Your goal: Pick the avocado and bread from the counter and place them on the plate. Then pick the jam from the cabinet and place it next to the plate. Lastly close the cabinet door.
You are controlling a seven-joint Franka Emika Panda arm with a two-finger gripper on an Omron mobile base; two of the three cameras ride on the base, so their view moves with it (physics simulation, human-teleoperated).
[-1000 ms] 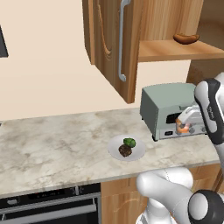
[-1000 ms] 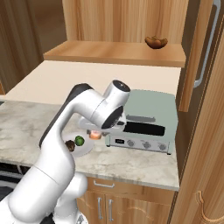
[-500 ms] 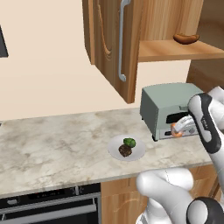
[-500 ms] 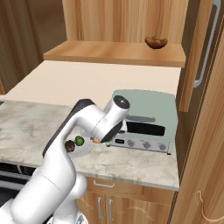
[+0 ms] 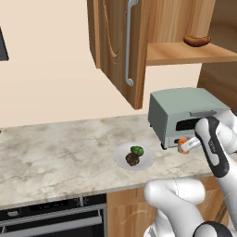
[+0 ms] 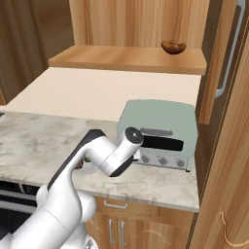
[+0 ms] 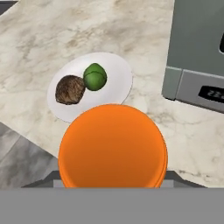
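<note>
The jam (image 5: 183, 143), an orange jar, sat clamped between the fingers (image 5: 189, 146) above the bench (image 5: 55, 157), just in front of the toaster oven (image 5: 183, 113) and to the right of the plate (image 5: 145, 163). In the hand view the jam (image 7: 113, 148) filled the lower middle, its flat orange face turned to the camera, and the finger tips were hidden behind it. The plate (image 7: 118, 85) lay on the marbled stone beyond the jar, carrying the avocado (image 7: 95, 77) and the bread (image 7: 69, 89), the two touching side by side. The grey-green toaster oven (image 7: 199, 52) stood close to the plate's right; a small dark display on its front panel showed pale characters too blurred to read. No other label or writing was legible on the jar or the oven. From the right base view the arm's white forearm covered the plate area, and the toaster oven (image 6: 162, 131) stood behind it. The cabinet door (image 5: 118, 46) hung open over the bench, silver bar handle (image 5: 129, 41) facing out. On the cabinet shelf (image 5: 185, 53) lay a glossy brown sausage-shaped item (image 5: 196, 41). A dark oven front (image 5: 51, 220) sat below the bench edge.
</note>
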